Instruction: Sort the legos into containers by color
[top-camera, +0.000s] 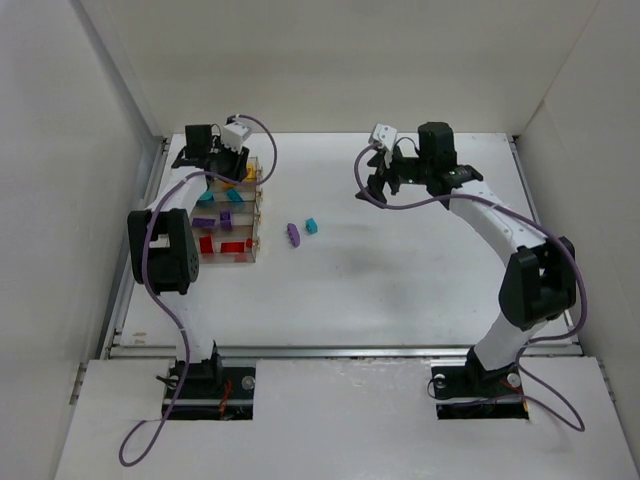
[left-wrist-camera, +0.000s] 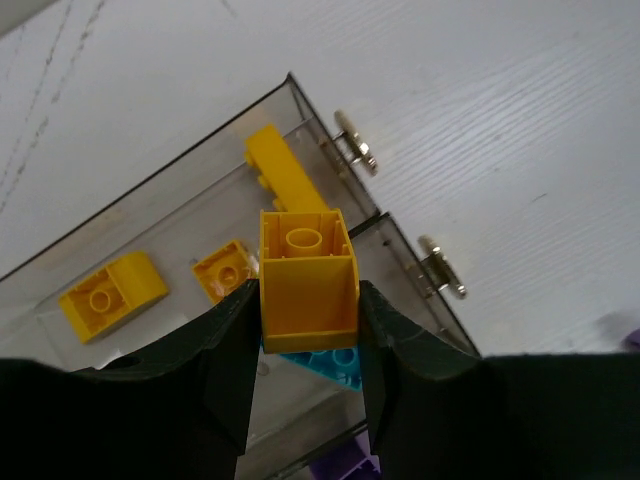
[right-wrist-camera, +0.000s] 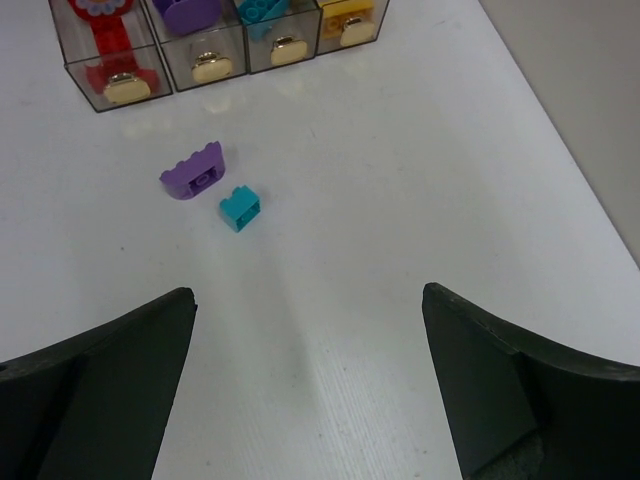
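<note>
Holding yellow lego (left-wrist-camera: 308, 262): left gripper (left-wrist-camera: 308, 305)

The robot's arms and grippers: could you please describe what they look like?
Both the left arm and right arm have white tubular links with bulky black joint housings. A purple cable runs along each from its base. A small white camera box sits at each wrist. The left gripper and right gripper have matte black, broad, tapering fingers.

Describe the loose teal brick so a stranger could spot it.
Find the block of clear containers at the left of the white table. Just right of it lie two loose bricks; the teal brick is the small boxy one, farther out than the longer purple brick.
</note>
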